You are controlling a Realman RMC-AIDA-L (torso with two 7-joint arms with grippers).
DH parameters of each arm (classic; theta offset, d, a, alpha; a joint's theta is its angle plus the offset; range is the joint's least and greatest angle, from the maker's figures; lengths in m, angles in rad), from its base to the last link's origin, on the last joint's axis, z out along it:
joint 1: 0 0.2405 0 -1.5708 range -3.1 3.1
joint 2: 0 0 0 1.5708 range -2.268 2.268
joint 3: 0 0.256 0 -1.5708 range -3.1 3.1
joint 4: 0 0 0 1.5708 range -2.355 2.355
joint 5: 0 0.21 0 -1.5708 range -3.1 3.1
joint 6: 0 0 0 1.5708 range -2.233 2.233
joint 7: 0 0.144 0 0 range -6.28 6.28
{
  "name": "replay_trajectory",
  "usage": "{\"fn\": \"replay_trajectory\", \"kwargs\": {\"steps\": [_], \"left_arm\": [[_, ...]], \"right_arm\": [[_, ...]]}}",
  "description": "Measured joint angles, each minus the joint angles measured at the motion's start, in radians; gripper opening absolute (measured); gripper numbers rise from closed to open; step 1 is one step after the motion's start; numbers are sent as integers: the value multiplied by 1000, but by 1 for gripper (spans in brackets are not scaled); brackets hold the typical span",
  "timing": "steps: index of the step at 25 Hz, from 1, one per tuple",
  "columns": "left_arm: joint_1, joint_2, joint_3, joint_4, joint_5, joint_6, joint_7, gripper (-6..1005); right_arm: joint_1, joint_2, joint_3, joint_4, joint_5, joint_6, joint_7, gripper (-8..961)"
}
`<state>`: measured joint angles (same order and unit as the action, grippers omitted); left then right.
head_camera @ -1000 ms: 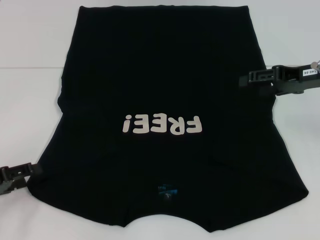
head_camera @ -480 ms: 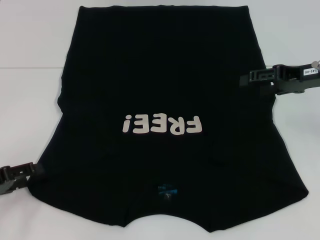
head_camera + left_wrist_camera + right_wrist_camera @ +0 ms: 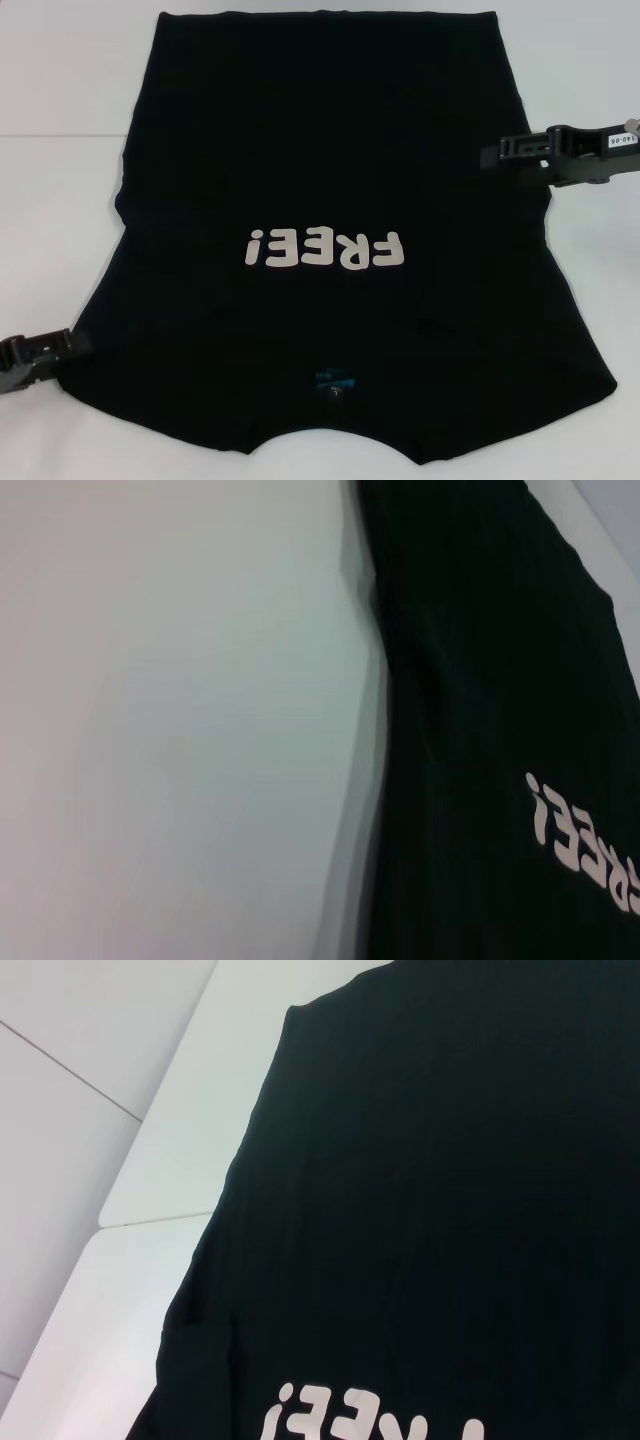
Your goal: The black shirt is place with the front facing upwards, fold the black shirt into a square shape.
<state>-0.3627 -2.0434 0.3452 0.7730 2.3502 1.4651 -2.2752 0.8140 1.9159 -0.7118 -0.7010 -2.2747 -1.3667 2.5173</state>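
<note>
The black shirt (image 3: 330, 150) lies flat on the white table (image 3: 60, 120), front up, collar nearest me. Its cream letters "FREE!" (image 3: 325, 248) read upside down, and a small blue neck label (image 3: 333, 381) shows at the collar. My left gripper (image 3: 70, 345) sits low at the shirt's near left corner, touching its edge. My right gripper (image 3: 495, 152) reaches in from the right over the shirt's right edge, about mid-length. The left wrist view shows the shirt (image 3: 500, 680) beside bare table. In the right wrist view the shirt (image 3: 450, 1210) fills most of the picture.
White table (image 3: 170, 730) surrounds the shirt on the left, right and far sides. A seam between table panels (image 3: 130, 1080) meets the shirt's left edge. The shirt's collar end stops short of the near edge of the head view.
My right gripper has stayed in place over the shirt's right edge. My left gripper has barely moved. The shirt has not moved.
</note>
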Motion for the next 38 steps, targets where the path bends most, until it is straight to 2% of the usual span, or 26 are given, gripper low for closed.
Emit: {"fn": "replay_trajectory", "kwargs": {"steps": [23,29,34,38], "left_arm": [[-23,3,-4,-18,4,-16,-27,792],[-19,3,-3,-8,10,-21,-40,614],[-24,3,-2,-5,42,-29,-49,361],[-29,-1,-1,-4,60,-37,-53,275]], "right_arm": [[-1,-1,11,0,0,-3,-2,914],[-3,-1,13,0,0,-3,-1,915],[-4,-2,14,0,0,-3,0,915],[-5,-2,14,0,0,-3,-1,915]]}}
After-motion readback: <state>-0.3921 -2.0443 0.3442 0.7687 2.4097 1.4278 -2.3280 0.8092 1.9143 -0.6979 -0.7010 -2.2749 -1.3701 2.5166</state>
